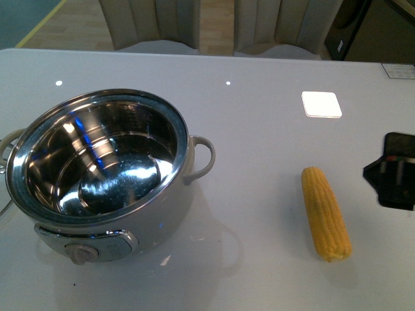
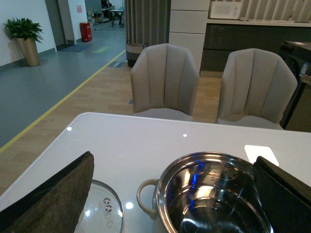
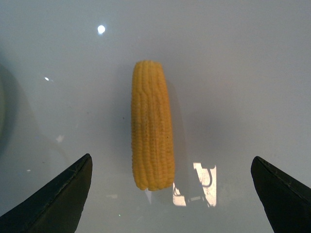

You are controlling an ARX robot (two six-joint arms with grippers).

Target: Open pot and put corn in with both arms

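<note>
**Waiting on the corn pick: pot open, cob not in yet**

Status, as I read it: roughly half done.

Done:
- Pot point(image 1: 183, 139) is open. The steel bowl shows only reflections, nothing inside.
- Lid point(image 2: 104, 211) lies flat on the surface point(image 1: 259, 129), just beside the pot and close to one jaw of the left gripper point(image 2: 173, 157).

Left gripper: jaws wide apart, holding nothing. The pot rim sits ahead of them, nearer one jaw, and the lid is near the other. Its part of the job looks finished.

Right gripper point(image 3: 170, 158): jaws wide apart, empty. Corn point(image 3: 152, 126) lies flat on the surface ahead of the jaws, within the gap between them and touching neither. Its long axis runs roughly parallel to the jaws. It's close to centred, slightly nearer one jaw.

The front view agrees. The corn is well apart from the pot and near the right gripper, with bare surface between corn and pot.

Left to do:
- Bring the right jaws down around the cob and close across its width, near mid-length.
- Carry it over the rim and release it inside.

Risk, my guess: the cob is round and tapered, so an off-centre close could roll it or let it slip toward the thin end.
</note>
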